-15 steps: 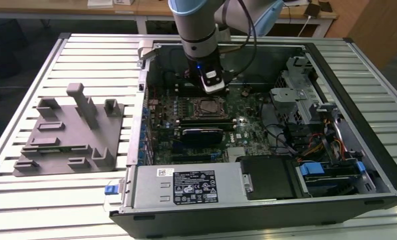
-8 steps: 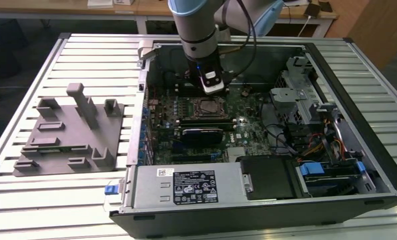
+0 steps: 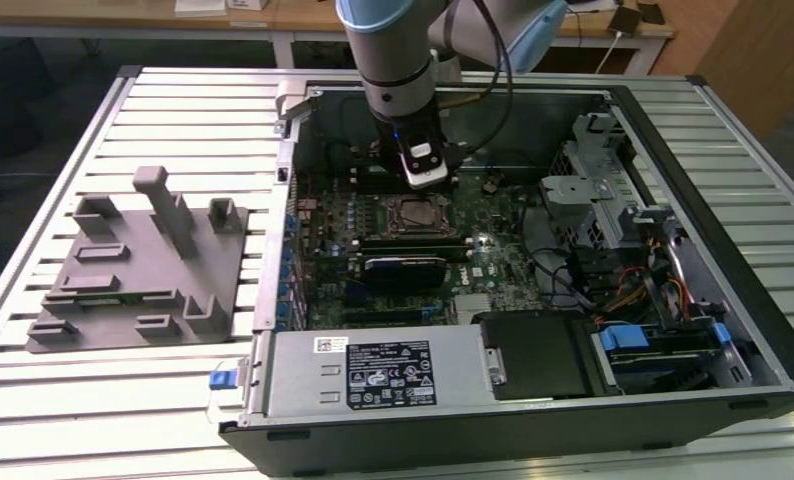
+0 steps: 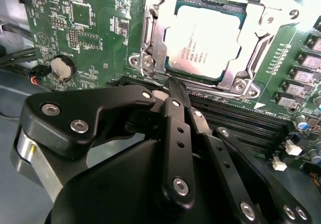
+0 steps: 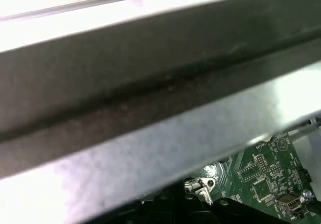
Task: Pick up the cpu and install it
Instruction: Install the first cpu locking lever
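Observation:
The cpu [image 4: 203, 45], a pale silver square chip, lies flat inside the metal-framed socket [image 4: 150, 43] on the green motherboard [image 4: 95, 28]. The socket frame lies flat around it. In the second wrist view my gripper [image 4: 173, 86] is a black linkage whose fingers meet at a narrow tip just short of the socket's edge, with nothing between them. The exterior view has the gripper [image 3: 421, 178] hanging inside the open computer case, just beyond the socket [image 3: 413, 213] and slightly above the board.
The open case [image 3: 717, 330] holds drive cages and cables on the exterior view's right. Memory slots [image 4: 241, 123] run beside the socket. A grey fixture block [image 3: 144, 270] sits on the slatted table at the exterior view's left. The case wall [image 5: 150, 83] is close.

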`<action>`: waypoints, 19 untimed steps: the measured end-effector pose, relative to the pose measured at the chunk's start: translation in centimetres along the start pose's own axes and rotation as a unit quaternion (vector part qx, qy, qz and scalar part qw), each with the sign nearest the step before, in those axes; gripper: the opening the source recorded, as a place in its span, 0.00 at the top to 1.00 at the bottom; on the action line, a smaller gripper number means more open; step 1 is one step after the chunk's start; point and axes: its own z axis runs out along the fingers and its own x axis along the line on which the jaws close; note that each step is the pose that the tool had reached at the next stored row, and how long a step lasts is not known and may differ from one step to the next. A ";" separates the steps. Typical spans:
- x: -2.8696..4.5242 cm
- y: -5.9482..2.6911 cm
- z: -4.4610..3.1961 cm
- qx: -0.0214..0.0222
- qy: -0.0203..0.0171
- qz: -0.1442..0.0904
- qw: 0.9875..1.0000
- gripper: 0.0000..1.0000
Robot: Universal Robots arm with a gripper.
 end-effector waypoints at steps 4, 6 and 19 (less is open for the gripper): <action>-0.06 0.06 -0.31 0.000 0.000 0.000 1.000 0.89; -0.06 0.06 -0.31 0.000 0.000 0.000 1.000 0.89; 0.04 0.28 -0.29 -0.001 0.001 0.000 1.000 0.89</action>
